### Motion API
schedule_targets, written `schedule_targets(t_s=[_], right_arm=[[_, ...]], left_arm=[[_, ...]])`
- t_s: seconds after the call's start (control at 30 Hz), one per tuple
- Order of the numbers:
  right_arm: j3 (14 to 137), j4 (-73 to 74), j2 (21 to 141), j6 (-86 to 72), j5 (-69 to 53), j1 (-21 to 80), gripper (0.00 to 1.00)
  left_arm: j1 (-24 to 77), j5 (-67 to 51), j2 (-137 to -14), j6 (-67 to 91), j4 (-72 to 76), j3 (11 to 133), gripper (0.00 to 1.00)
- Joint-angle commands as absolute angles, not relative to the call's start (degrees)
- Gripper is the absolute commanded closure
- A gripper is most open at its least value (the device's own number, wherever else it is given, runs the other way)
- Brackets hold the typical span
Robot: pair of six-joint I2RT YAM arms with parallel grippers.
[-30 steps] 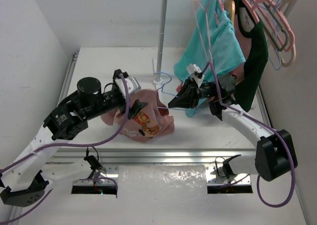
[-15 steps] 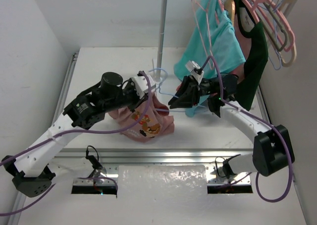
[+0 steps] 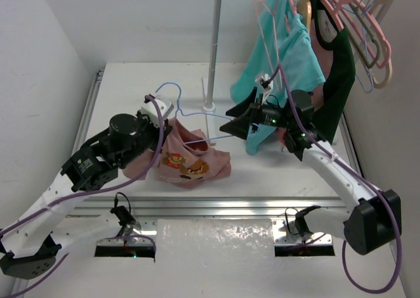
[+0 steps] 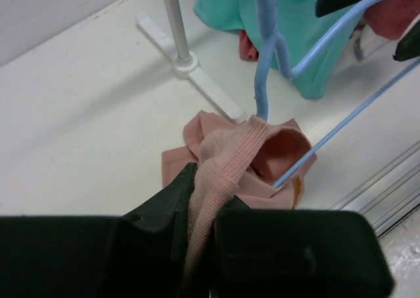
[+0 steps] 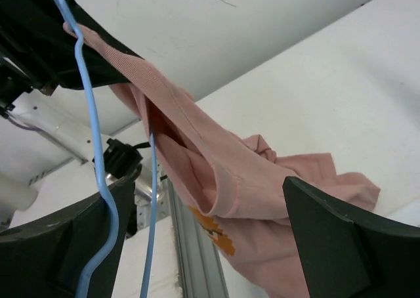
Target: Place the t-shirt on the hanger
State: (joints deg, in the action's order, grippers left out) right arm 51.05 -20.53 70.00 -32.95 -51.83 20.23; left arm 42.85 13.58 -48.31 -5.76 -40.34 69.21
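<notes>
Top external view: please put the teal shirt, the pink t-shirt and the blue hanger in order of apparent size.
1. teal shirt, though it hangs higher, probably nearer the camera, so this is unsure.
2. t-shirt, crumpled and partly hidden.
3. hanger, only thin wire.

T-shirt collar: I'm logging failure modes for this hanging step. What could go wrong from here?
1. The left gripper pinches only the ribbed collar of the t-shirt; a harder pull might slip the fabric free.
2. The hanger enters the neck opening at just one end, so it could pop back out.
3. The right gripper looks open, with the wire beside one finger; the hanger may tilt or drop.
</notes>
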Motion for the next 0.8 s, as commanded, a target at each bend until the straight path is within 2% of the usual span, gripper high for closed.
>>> schedule_targets(t_s=[0.0, 0.03, 0.13, 0.2, 0.3, 0.33, 0.43, 0.53, 0.6, 0.67, 0.77], right_arm=[[44.9, -18.7, 69.4, -35.5, -33.5, 17.4, 0.13], [40.7, -26.0, 68.7, -40.4, -35.3, 17.4, 0.15], [37.7, -30.4, 65.6, -43.4, -35.2, 17.4, 0.12], [39.5, -28.2, 62.1, -43.2, -35.4, 17.3, 0.02], [45.2, -23.5, 60.1, -41.0, -40.3, 17.4, 0.01], [46.3, -23.5, 60.1, -40.0, -42.4, 17.4, 0.01], [48.5, -30.1, 62.5, -38.1, -60.2, 17.4, 0.01], [51.3, -23.4, 64.6, -30.0, -62.1, 17.3, 0.01], [53.1, -19.3, 68.1, -22.3, -67.5, 17.3, 0.09], [52.5, -16.1, 68.4, -18.0, -65.4, 17.4, 0.06], [47.8, -19.4, 65.6, -19.9, -56.1, 17.3, 0.02]], left_arm=[[42.4, 26.4, -45.4, 5.1, -38.2, 73.1, 1.0], [42.4, 29.5, -46.2, 6.8, -39.6, 73.1, 1.0], [42.3, 34.3, -48.3, 8.1, -42.4, 72.7, 1.0], [42.3, 36.3, -49.7, 8.9, -43.9, 71.8, 1.0], [42.3, 37.1, -49.0, 8.8, -42.7, 69.4, 1.0], [42.4, 35.0, -48.3, 8.1, -41.3, 67.3, 1.0], [42.3, 28.8, -46.8, 6.4, -36.5, 64.5, 1.0], [42.4, 21.3, -46.5, 5.1, -34.0, 63.3, 1.0], [42.4, 14.7, -45.2, 2.5, -31.0, 61.1, 1.0], [42.4, 14.6, -43.4, 2.1, -29.0, 60.3, 1.0], [42.4, 19.2, -43.3, 2.5, -30.3, 61.1, 1.0]])
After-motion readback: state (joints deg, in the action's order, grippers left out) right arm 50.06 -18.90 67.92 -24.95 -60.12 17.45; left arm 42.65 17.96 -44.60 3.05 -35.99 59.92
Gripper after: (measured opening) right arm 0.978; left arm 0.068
